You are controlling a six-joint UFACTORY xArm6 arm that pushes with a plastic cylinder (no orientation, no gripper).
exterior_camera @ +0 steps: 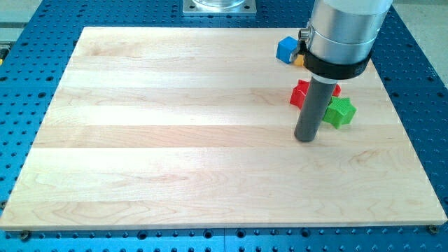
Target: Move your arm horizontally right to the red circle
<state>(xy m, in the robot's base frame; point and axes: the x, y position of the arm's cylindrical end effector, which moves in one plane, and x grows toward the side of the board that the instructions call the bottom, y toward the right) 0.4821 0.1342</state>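
My tip point(306, 138) touches the wooden board point(175, 126) right of centre. A red block point(300, 94) lies just above the tip, partly hidden behind the rod; its shape cannot be made out fully. A green star-shaped block point(341, 112) lies just to the right of the rod, slightly above the tip. A blue block point(286, 49) sits near the board's top edge, left of the arm's silver body. A small yellow-orange piece point(299, 60) shows beside it, mostly hidden by the arm.
The board rests on a blue perforated table point(28, 42). A metal mounting base point(220, 6) sits at the view's top centre. The arm's large silver cylinder point(343, 28) covers the board's top right area.
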